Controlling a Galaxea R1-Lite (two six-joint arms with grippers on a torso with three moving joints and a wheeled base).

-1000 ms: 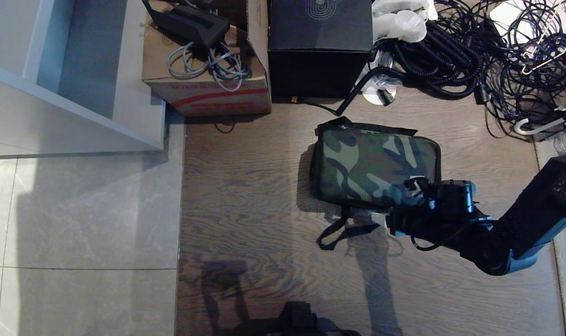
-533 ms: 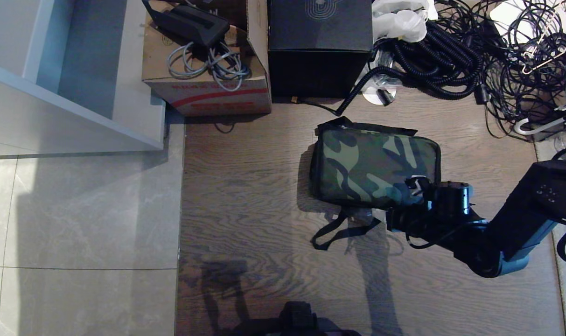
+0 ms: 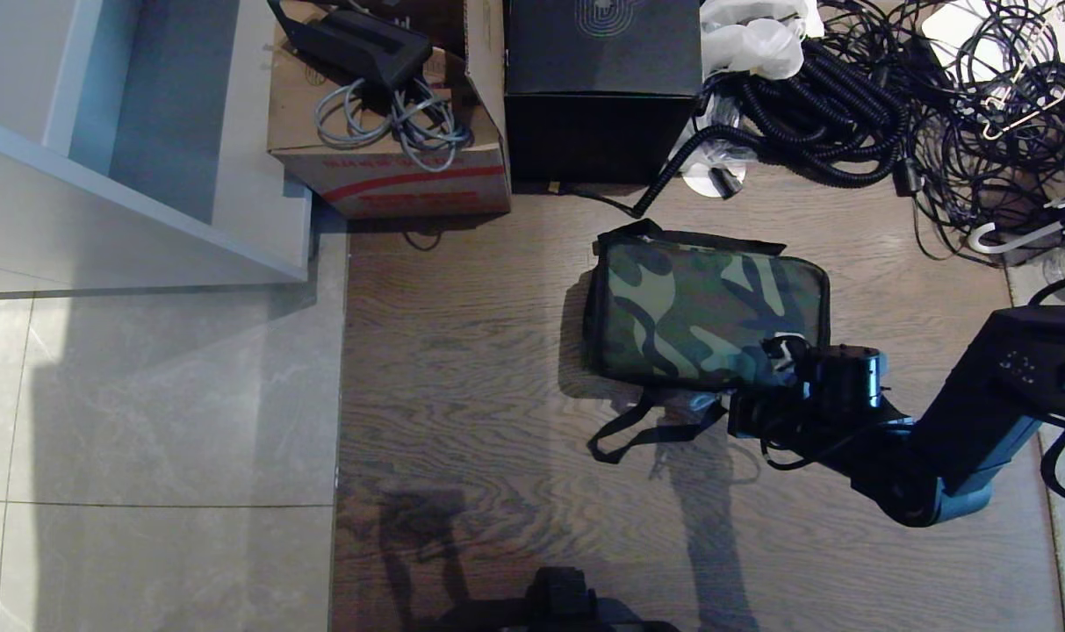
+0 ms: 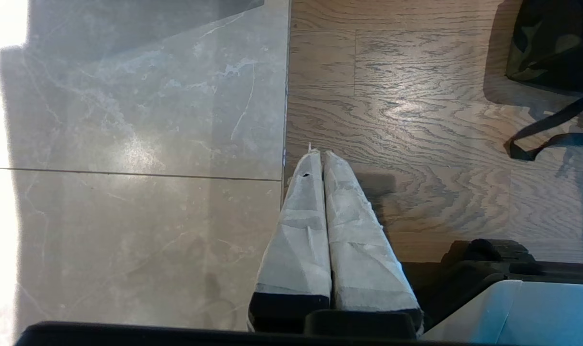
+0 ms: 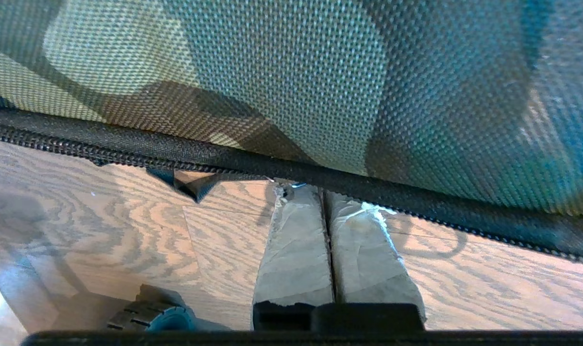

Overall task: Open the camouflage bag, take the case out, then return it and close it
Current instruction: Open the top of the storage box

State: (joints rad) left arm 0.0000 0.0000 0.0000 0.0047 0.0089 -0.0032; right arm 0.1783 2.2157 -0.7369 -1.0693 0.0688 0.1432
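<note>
Wood-grain floor (image 3: pixel 462 369) underfoot, grey tile (image 3: pixel 146 421) to the robot's left. Far side: cardboard box (image 3: pixel 392 175) with cables, plain black box (image 3: pixel 602 88), tangle of black cords (image 3: pixel 892 114). Near the middle of the wood, camouflage bag (image 3: pixel 703 312) lying flat, lid down, zip line (image 5: pixel 291 170) shut along the near edge, black strap (image 3: pixel 646 430) trailing toward the robot. Reaching in from the robot's right, right gripper (image 5: pixel 324 194) at the bag's near right corner, wrapped fingers (image 5: pixel 296 240) pressed together, tips against the zip line; whether anything is pinched between them, hidden. Left gripper (image 4: pixel 320 156) parked over the tile-wood seam, fingers (image 4: pixel 301 230) together, empty.
</note>
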